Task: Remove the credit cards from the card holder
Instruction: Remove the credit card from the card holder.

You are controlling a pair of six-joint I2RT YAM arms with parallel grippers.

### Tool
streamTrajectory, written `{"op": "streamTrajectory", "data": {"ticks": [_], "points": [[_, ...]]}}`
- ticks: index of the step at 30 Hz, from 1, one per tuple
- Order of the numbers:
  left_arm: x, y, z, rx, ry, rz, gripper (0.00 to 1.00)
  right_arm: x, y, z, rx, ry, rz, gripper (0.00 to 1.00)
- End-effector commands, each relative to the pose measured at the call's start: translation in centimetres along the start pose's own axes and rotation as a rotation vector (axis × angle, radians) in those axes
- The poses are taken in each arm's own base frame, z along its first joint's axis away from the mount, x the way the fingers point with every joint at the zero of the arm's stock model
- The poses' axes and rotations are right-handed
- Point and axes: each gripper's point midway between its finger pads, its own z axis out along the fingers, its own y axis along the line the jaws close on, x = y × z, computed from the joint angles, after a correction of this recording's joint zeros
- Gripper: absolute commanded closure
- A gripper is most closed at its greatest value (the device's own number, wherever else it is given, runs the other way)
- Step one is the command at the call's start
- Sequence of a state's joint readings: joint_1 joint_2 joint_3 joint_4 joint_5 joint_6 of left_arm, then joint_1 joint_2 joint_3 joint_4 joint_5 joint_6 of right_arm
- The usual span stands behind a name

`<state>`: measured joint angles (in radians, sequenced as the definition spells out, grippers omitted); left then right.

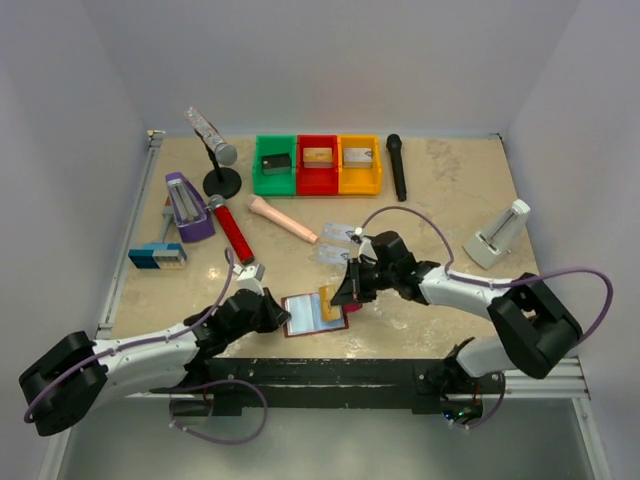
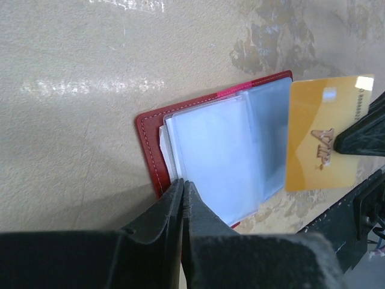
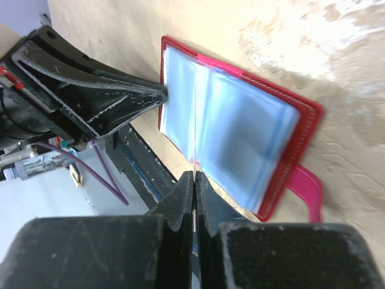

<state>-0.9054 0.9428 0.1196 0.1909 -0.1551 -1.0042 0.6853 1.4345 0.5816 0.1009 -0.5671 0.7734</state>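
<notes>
Step in hand: the gold card (image 2: 325, 141) is being drawn out of the card holder (image 2: 150, 144); I judge the pull to be well along.
Holder position: lying open, sleeves up, on the surface (image 1: 450, 180) near the arm bases, between the two arms. Its red tab (image 3: 304, 186) is sticking out on the side away from the left arm.
Left fingers (image 2: 165, 208): pressing together on the holder's near edge, cover and clear sleeves alike, pinning it down.
Right fingers (image 3: 177, 201): clamping together on the gold card, which is showing edge-on as a thin line in the right wrist view.
Card vs sleeve: the card is overlapping the outer edge of the clear sleeves; cannot tell whether its end is sitting inside one or is free.
Out of the holder: two pale cards (image 1: 328, 252) are lying on the surface just beyond the holder.
Remaining: the sleeves are reading pale and blurred; cannot tell if more cards are inside.
Next move (judgement): right arm pulling the card along its own plane, away from the left fingers, until clear, then setting it beside the pale cards. The left grip needs holding firm so the holder is not dragging along.
</notes>
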Motion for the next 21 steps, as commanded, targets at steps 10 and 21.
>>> {"op": "streamTrajectory", "data": {"ticks": [10,21], "points": [[-5.9,-3.4,-4.3,0.023,-0.157,0.066,0.38,-0.2,4.3,-7.9,-0.016,-0.006,-0.33,1.0],[-6.9,-15.7,-12.2,0.717,-0.218,0.336,0.15,6.5,10.7,-10.9,-0.301,0.233,-0.646,1.0]]}}
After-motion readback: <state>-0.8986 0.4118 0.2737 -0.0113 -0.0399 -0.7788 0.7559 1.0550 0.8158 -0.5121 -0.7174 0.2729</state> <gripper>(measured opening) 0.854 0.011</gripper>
